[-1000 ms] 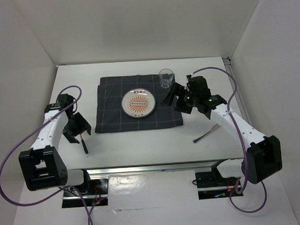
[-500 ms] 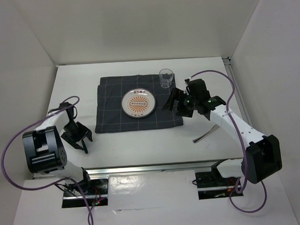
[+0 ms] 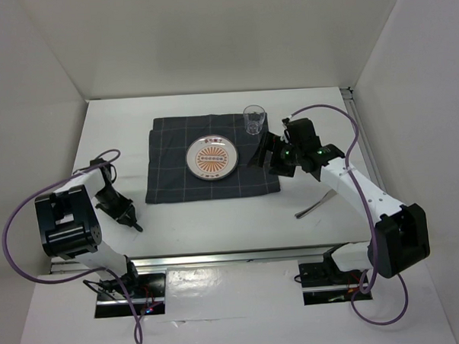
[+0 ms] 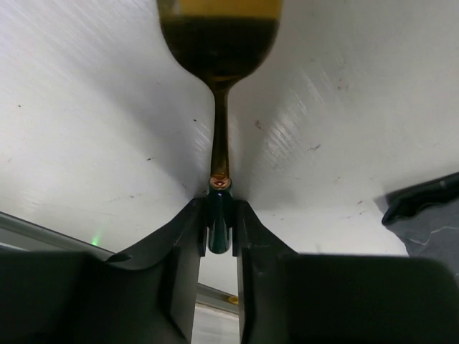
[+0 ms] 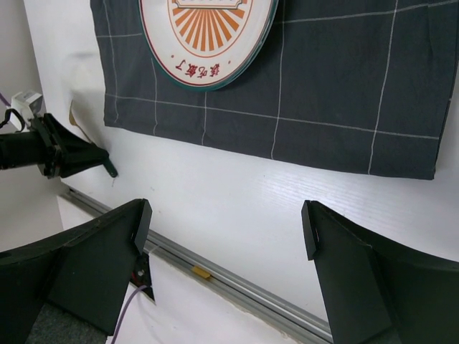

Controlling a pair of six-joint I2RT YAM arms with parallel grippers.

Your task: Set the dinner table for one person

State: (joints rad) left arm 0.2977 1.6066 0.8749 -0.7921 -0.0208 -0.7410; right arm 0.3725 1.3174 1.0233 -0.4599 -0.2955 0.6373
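LEFT OF THE PLACE SETTING: My left claw [image 4: 219,215] is clamped on the dark green handle tip of a spoon [image 4: 219,107]. The spoon's brassy bowl points away from me, low against the dinner table [image 3: 216,218], near the front left corner of the dark grey checked placemat [image 3: 169,182]. My right claw [image 5: 226,215] hangs with its fingers spread wide and nothing between them, over the placemat's right edge. It is just beside the orange-patterned plate [image 3: 212,157] at the cloth's centre. A clear glass [image 3: 254,119] stands upright on the placemat's far right corner. A silver utensil [image 3: 315,206] lies on the bare white tabletop right of the cloth; which kind, I cannot tell.
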